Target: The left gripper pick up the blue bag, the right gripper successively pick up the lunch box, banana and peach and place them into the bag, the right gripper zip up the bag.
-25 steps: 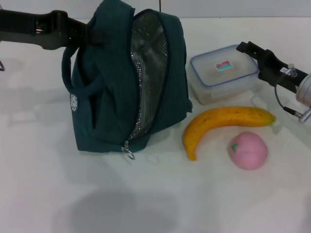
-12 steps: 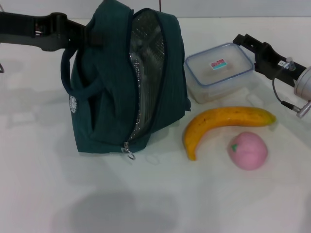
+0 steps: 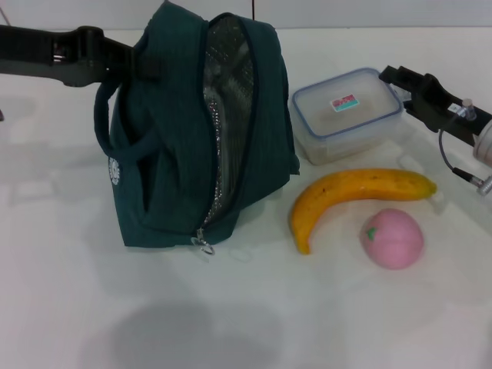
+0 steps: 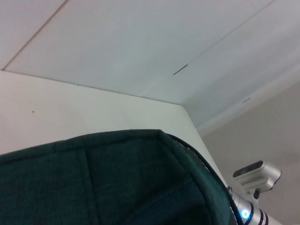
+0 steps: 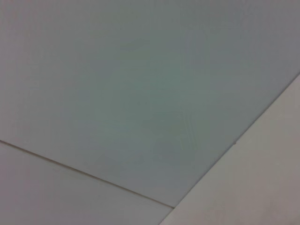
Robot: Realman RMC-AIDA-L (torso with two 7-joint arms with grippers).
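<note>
The blue bag stands upright on the white table, its zip open along the front and silver lining showing. My left gripper reaches in from the left and is shut on the bag's top near a handle. The bag's fabric fills the lower part of the left wrist view. The lunch box sits to the right of the bag. My right gripper is at its far right corner, touching or nearly touching the lid rim. The banana and the peach lie in front of the box.
A metal ring zip pull hangs at the bag's lower front. Bare white table spreads in front of everything. The right wrist view shows only plain pale wall and part of the white table. A silver-white device shows beyond the bag in the left wrist view.
The lunch box slid a little left toward the bag. My right gripper moved in at its far corner, then drew back slightly right. The bag leaned a bit more upright.
</note>
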